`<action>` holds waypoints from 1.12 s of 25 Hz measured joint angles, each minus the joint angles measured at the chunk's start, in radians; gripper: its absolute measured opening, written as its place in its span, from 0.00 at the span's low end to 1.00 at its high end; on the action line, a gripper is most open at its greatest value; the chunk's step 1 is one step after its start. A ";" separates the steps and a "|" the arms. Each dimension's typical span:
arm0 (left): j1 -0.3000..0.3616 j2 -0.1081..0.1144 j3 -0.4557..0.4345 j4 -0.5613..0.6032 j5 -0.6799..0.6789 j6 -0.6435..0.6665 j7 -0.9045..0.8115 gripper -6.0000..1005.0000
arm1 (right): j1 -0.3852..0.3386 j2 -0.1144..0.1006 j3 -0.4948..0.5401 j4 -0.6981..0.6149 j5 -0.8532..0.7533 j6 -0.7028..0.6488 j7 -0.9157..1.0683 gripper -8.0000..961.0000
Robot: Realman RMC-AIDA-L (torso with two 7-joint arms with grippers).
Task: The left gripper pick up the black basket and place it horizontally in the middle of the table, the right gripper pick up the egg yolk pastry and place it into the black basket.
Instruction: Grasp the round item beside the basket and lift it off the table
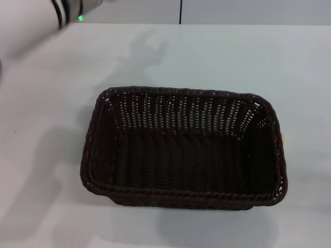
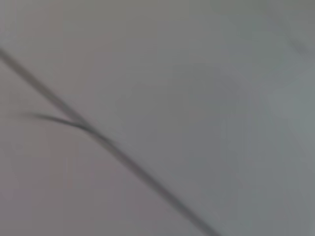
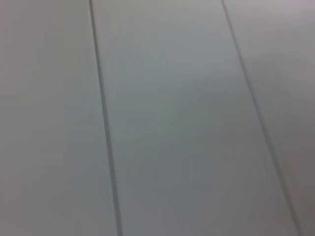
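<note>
left gripper is opening; black basket (image 1: 182, 150) sits lengthwise on white table (image 1: 46, 103).

The black basket (image 1: 182, 150) is showing a woven wicker build: dark brown-black strands running in tight ribs across the floor, an open weave letting light through the far sloping wall, and a braided, rope-like rim. Its strands are giving off a faint sheen. The table (image 1: 217, 57) is looking like a smooth, matt white surface. At the far left corner of the head view, the left arm (image 1: 70, 10) is presenting a smooth silver-grey casing with a glowing green ring light.
</note>
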 joint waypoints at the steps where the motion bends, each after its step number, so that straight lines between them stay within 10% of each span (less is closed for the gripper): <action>1: 0.043 0.001 0.075 0.021 0.014 0.181 0.000 0.70 | 0.009 -0.001 -0.028 -0.005 0.000 0.016 -0.009 0.80; 3: 0.101 -0.001 0.209 0.117 0.053 0.643 -0.037 0.70 | 0.015 -0.001 -0.041 -0.009 0.000 0.030 -0.010 0.80; 9: 0.155 0.001 0.270 0.286 0.067 1.144 -0.388 0.72 | 0.055 -0.001 -0.118 -0.021 0.000 0.107 -0.011 0.80; 15: 0.167 0.008 0.140 0.637 0.185 1.330 -1.048 0.73 | 0.098 0.001 -0.223 -0.015 0.000 0.214 -0.011 0.80; 28: 0.123 0.000 0.117 0.911 0.208 1.490 -1.208 0.80 | 0.189 0.003 -0.343 0.005 -0.016 0.396 -0.011 0.80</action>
